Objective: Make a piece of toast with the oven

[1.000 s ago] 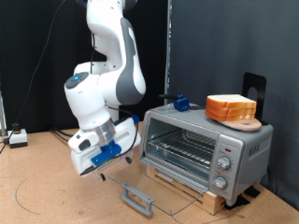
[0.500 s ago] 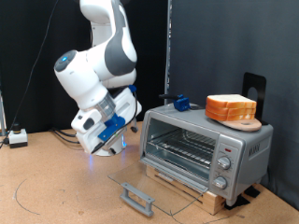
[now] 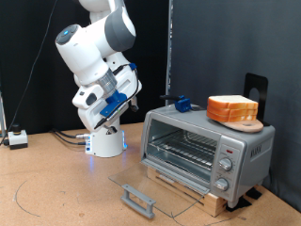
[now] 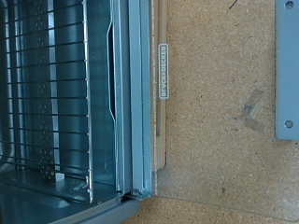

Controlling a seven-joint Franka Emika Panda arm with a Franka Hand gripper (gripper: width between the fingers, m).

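The oven [image 3: 207, 146] stands on a wooden block at the exterior view's right. Its glass door [image 3: 155, 184] lies folded down flat, with the grey bar handle [image 3: 139, 199] at the front. The wire rack [image 4: 56, 103] inside is bare in both views. A stack of bread slices [image 3: 232, 109] rests on a board on top of the oven. No single piece of toast shows apart from that stack. My gripper [image 3: 130, 94] hangs in the air left of the oven, at about its roof level, touching nothing. Its fingers do not show in the wrist view.
A blue object with a dark handle [image 3: 181, 102] lies on the oven's back left corner. A black stand [image 3: 254, 91] rises behind the bread. Cables [image 3: 61, 137] and a small white box [image 3: 16, 139] lie on the brown floor at the exterior view's left.
The arm has lifted from low beside the open door to well above it, with the hand swinging up and tilting towards the oven. Oven, door and bread have not moved.
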